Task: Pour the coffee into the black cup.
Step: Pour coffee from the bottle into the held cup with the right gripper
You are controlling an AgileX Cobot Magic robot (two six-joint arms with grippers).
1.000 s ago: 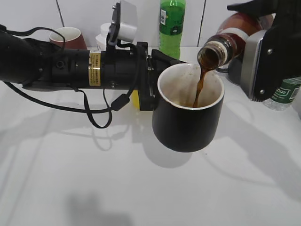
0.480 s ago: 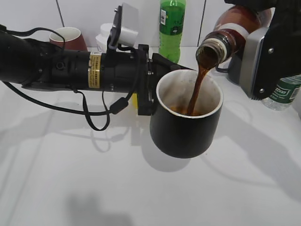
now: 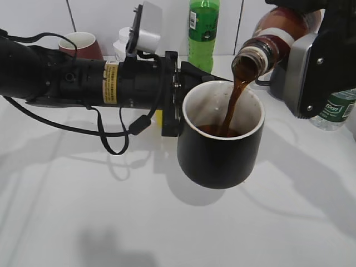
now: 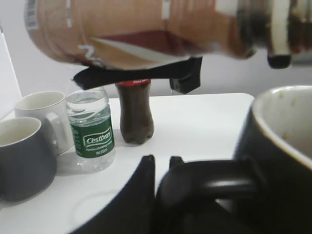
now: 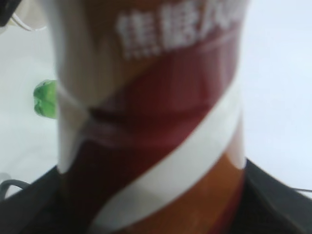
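My left gripper (image 3: pixel 177 92) is shut on the handle of the black cup (image 3: pixel 219 153) and holds it above the white table. In the left wrist view the jaws (image 4: pixel 161 163) pinch the cup handle (image 4: pixel 209 183). My right gripper (image 3: pixel 311 61) is shut on the brown coffee bottle (image 3: pixel 272 41), tilted mouth-down over the cup. A brown stream (image 3: pixel 232 108) runs from the bottle mouth into the cup, which holds dark coffee. The bottle fills the right wrist view (image 5: pixel 151 122) and hides the jaws.
A green bottle (image 3: pixel 203 28) and a red-brown cup (image 3: pixel 80 44) stand at the back. A clear water bottle (image 4: pixel 92 131), a dark cola bottle (image 4: pixel 135 112), a white mug (image 4: pixel 41 109) and a grey mug (image 4: pixel 22 156) stand on the table's right side.
The cup has shifted slightly left and lower. The bottle has tipped a little further and the coffee level in the cup has risen. The stream keeps flowing.
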